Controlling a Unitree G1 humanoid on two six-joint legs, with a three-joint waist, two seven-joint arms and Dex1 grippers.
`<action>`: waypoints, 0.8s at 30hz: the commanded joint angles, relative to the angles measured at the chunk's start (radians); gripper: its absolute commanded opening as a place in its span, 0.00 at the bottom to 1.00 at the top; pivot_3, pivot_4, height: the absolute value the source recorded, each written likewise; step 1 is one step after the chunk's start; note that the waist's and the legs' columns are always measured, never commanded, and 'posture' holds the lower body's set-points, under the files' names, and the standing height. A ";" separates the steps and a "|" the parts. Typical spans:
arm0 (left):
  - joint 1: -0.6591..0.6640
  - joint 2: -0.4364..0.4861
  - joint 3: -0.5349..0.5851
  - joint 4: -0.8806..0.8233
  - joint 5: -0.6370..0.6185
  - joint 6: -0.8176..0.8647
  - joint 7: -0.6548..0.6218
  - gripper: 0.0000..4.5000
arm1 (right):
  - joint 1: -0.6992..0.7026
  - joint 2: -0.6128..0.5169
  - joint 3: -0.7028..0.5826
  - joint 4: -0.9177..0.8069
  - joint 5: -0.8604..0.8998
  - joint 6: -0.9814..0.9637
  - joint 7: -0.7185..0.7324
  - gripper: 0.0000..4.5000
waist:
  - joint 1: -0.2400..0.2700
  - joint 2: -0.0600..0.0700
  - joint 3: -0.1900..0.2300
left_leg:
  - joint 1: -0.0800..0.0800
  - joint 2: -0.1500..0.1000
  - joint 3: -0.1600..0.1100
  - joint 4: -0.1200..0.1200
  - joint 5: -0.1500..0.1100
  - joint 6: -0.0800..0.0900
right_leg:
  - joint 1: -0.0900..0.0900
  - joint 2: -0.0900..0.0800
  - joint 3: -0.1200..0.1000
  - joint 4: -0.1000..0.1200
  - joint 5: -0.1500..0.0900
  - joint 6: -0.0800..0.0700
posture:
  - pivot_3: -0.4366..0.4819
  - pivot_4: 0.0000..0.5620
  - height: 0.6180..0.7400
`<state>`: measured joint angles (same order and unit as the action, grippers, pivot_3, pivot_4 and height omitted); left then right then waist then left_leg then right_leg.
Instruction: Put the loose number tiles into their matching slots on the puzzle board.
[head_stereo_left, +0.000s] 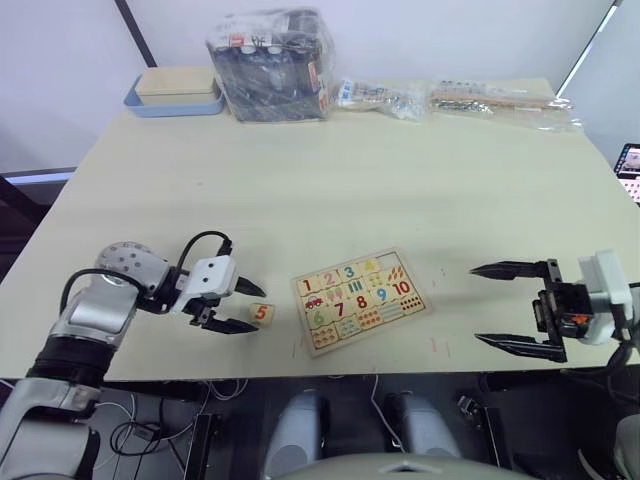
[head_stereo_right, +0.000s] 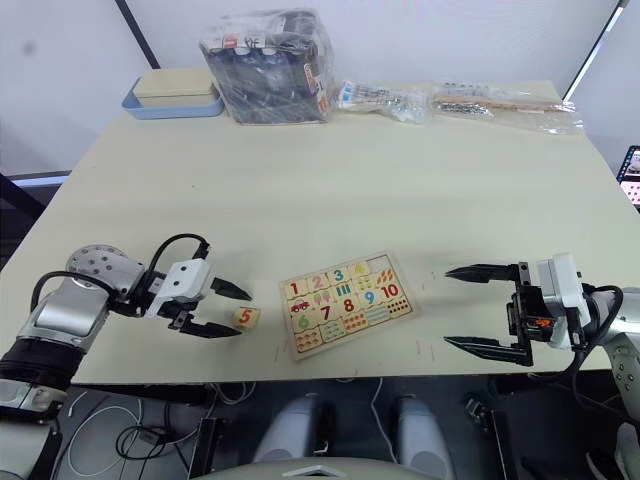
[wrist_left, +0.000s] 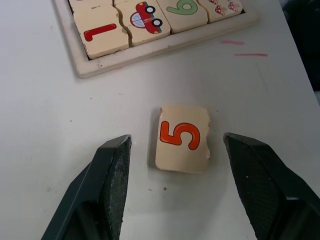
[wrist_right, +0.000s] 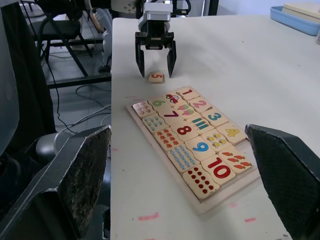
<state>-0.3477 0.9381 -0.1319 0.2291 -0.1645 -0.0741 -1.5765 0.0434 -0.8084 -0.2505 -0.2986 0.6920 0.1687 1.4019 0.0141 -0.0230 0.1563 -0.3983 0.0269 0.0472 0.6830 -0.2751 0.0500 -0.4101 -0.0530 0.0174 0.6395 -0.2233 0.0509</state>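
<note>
The puzzle board (head_stereo_left: 415, 306) lies flat near the table's front edge, its rows filled with number and picture tiles. Its top row reads 1, 2, 3, 4, and the slot (head_stereo_right: 381, 263) past the 4 looks bare. One loose number tile (wrist_left: 182, 138), an orange 5, lies on the table just left of the board. My left gripper (head_stereo_left: 258, 310) is open and low, its fingertips on either side of the tile without touching it. To the right of the board my right gripper (head_stereo_left: 475, 305) is wide open and holds nothing.
At the table's back stand a pale box in a blue tray (head_stereo_left: 175, 95), a clear bag of dark items (head_stereo_left: 272, 65) and two plastic packets (head_stereo_left: 385, 98). The front table edge (head_stereo_left: 330, 375) runs close below the board.
</note>
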 joint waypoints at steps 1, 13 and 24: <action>-0.007 0.025 -0.003 0.016 0.005 -0.039 -0.029 0.70 | 0.004 0.002 -0.019 -0.020 0.003 -0.020 -0.004 1.00 | 0.000 0.000 0.000 | 0.000 0.000 0.000 0.000 0.000 0.000 | 0.000 0.000 0.000 0.000 0.000 0.000 | 0.48 0.27 1.00; 0.019 0.016 0.001 0.048 -0.003 -0.102 -0.014 0.56 | 0.006 0.005 -0.019 -0.005 -0.002 -0.030 0.003 1.00 | 0.000 0.000 0.000 | 0.001 0.000 0.000 0.000 0.000 0.000 | 0.000 0.000 0.000 0.000 0.000 0.000 | 0.48 0.27 1.00; 0.030 0.012 -0.003 0.038 -0.007 -0.103 -0.004 0.21 | 0.000 0.007 -0.010 -0.002 -0.007 -0.029 0.003 1.00 | 0.000 0.000 0.000 | 0.001 0.000 0.000 0.000 0.000 0.000 | 0.000 0.000 0.000 0.000 0.000 0.000 | 0.48 0.27 1.00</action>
<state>-0.3355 0.9443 -0.1274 0.2840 -0.1763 -0.1771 -1.5704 0.0495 -0.7995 -0.2501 -0.2934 0.6785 0.1493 1.4053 0.0139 -0.0228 0.1563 -0.3976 0.0270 0.0475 0.6829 -0.2751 0.0499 -0.4100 -0.0529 0.0177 0.6400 -0.2234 0.0509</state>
